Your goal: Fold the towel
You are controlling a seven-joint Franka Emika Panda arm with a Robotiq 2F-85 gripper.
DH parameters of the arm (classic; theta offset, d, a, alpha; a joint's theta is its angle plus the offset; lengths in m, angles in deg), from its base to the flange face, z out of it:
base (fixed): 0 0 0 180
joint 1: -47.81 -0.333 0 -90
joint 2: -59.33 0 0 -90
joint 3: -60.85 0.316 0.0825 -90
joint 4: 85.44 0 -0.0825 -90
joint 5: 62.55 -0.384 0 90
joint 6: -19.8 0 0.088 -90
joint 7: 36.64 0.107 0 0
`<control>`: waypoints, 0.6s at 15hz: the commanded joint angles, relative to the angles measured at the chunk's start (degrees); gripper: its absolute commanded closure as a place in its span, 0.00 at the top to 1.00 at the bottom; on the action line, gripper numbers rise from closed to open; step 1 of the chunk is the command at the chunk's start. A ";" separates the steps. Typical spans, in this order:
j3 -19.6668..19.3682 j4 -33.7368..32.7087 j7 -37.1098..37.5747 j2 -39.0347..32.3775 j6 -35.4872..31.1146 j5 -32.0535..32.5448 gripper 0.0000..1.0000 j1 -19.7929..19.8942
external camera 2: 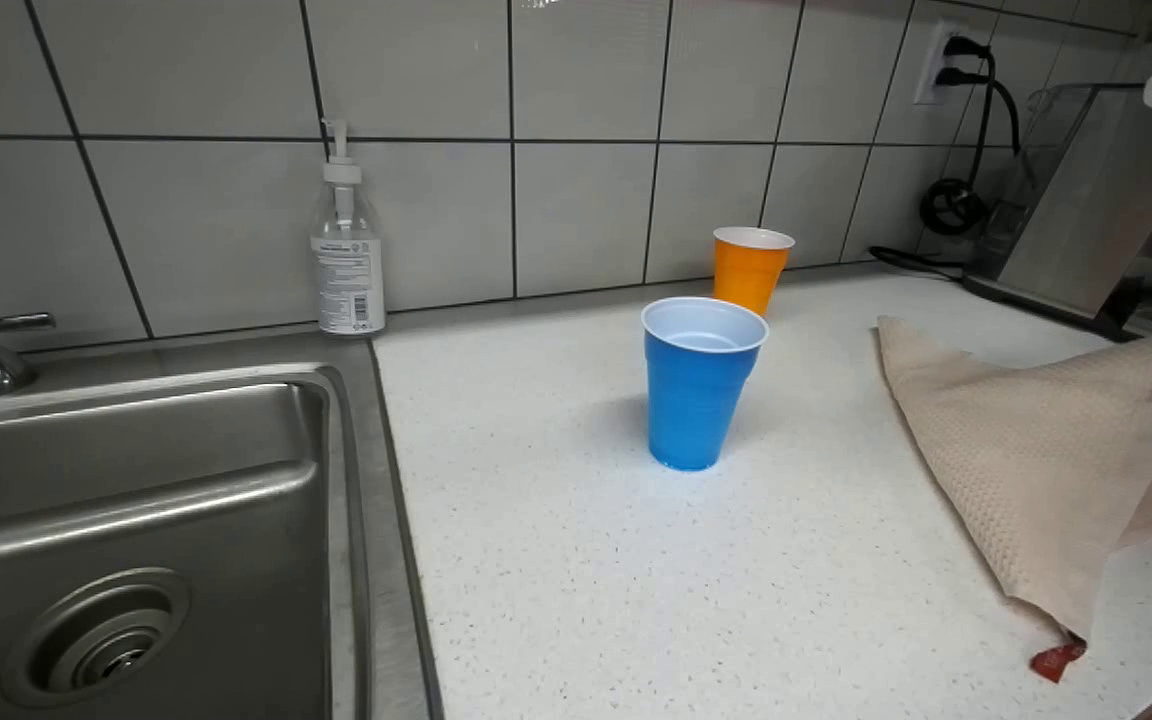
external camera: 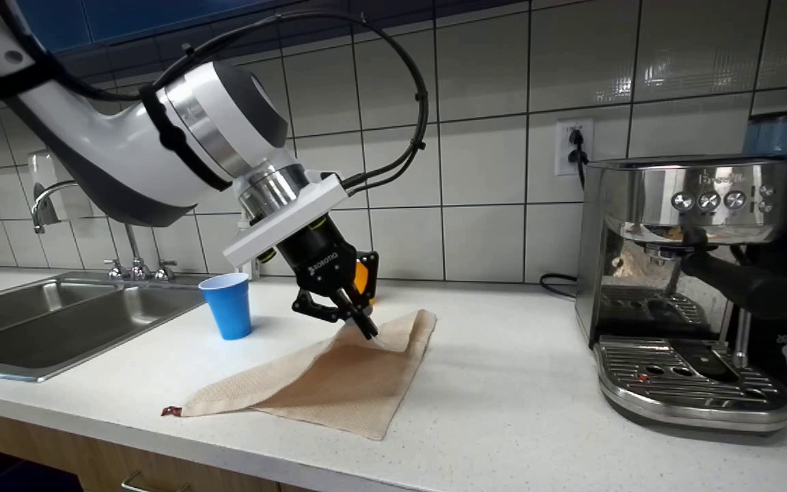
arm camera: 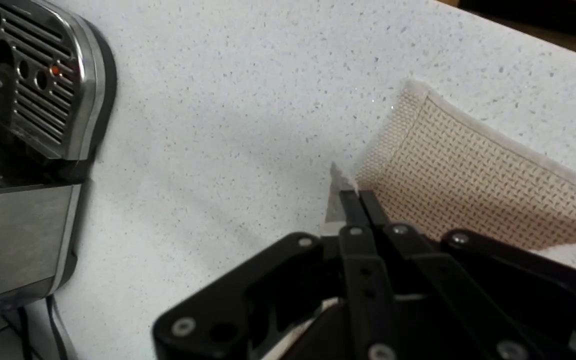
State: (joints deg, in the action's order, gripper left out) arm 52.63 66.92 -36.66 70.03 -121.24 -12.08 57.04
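Your claw [arm camera: 359, 196] was pressed together on a raised part of the towel [external camera: 359, 393], a small peak of cloth jutting past its tips. The towel lay on the counter [external camera: 503, 396] between the blue cup [external camera: 227, 307] and the coffee machine [external camera: 694, 188]; its lifted flap stood apart from the lower layer, and a red piece [external camera 2: 1057, 661] sat at one corner, near the counter's front edge. The step in hand, apparently, was a fold, partly made: the flap was up but not yet laid flat. The next move called for you to carry the pinched part toward the counter's front edge, lower it until the layers met, and part the claw only then, as limp cloth released high would probably have slumped.
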 commanded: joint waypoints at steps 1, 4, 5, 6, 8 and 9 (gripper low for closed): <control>0.18 2.80 1.80 2.51 0.28 4.89 0.01 1.03; -0.04 4.36 0.90 2.66 0.43 6.38 0.01 0.74; -0.05 4.85 0.73 2.67 0.49 6.64 0.01 0.64; -0.07 5.37 0.30 2.65 0.59 6.63 0.01 0.50; -0.08 6.12 -0.02 2.60 0.81 6.50 0.01 0.39; -0.04 6.34 -0.03 2.55 1.03 6.43 0.28 0.37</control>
State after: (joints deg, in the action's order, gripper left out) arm 52.46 71.21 -36.31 70.17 -121.24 -7.03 57.23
